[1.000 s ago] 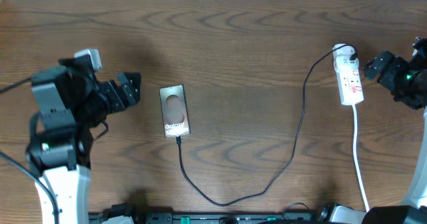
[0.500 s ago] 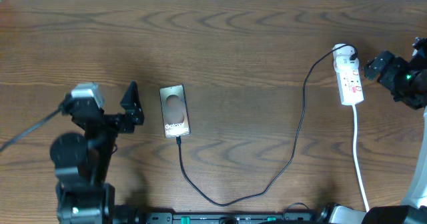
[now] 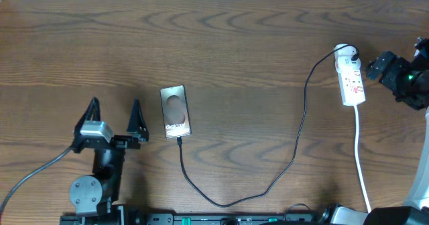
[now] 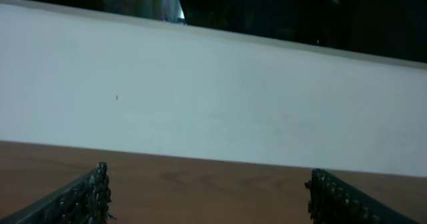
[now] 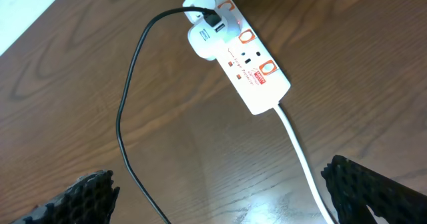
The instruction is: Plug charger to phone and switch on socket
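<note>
The phone [image 3: 175, 111] lies flat on the wooden table, left of centre. The charger [image 3: 295, 151] is a thin black cable; its tip [image 3: 179, 139] sits at the phone's near edge, and I cannot tell whether it is seated. From there it loops toward the front, then runs up to the socket [image 3: 352, 81] at the far right. My left gripper [image 3: 114, 106] stands open to the left of the phone, fingers pointing away, with nothing between them. My right gripper [image 5: 220, 194] is open just right of the socket [image 5: 243, 54], apart from it.
The socket's white cord [image 3: 360, 151] runs to the table's front edge. A white wall [image 4: 213, 97] rises behind the table's far edge. Black arm bases and cables line the front edge [image 3: 201, 218].
My left arm has drawn back toward the front edge and turned, so its open fingers now point away beside the phone. The right arm, phone, charger and socket have not moved.
</note>
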